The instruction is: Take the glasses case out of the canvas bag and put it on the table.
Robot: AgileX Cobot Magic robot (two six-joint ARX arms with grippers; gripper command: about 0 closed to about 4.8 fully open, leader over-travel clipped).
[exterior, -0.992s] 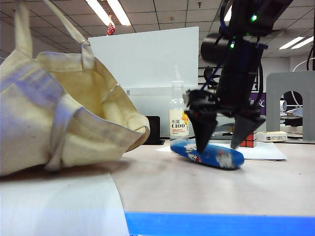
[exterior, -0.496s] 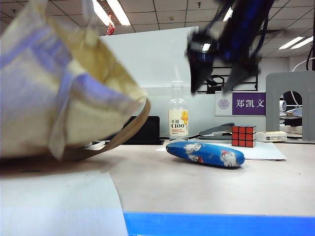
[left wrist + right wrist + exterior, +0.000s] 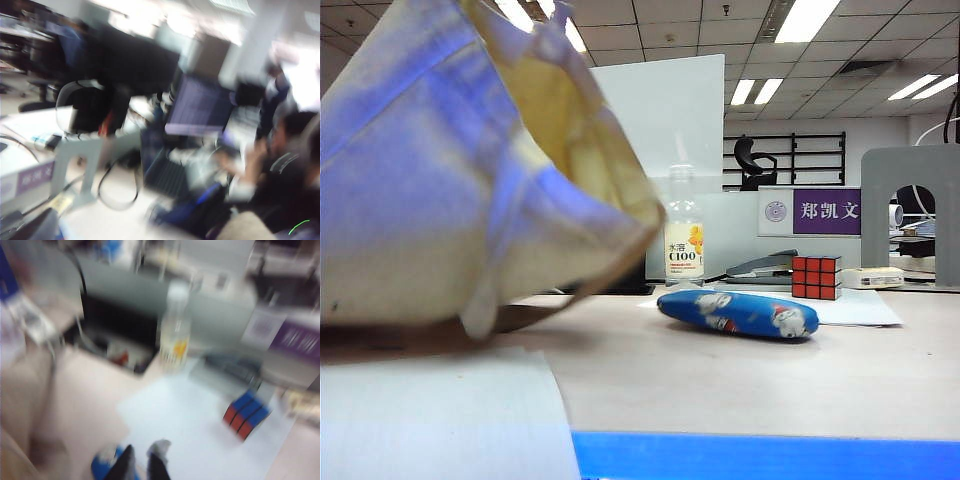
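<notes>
- Blue oblong glasses case [image 3: 738, 314] on beige counter [image 3: 720, 380], outside cream canvas bag [image 3: 440, 200]
- Right claw [image 3: 141, 465] above it, clenched empty; left claw unseen
- Placement seems done; retreat next

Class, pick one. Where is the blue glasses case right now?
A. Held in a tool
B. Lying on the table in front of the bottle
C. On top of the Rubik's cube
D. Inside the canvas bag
B: the glasses case lies flat on the table, just in front of the bottle, with no tool on it.
</notes>
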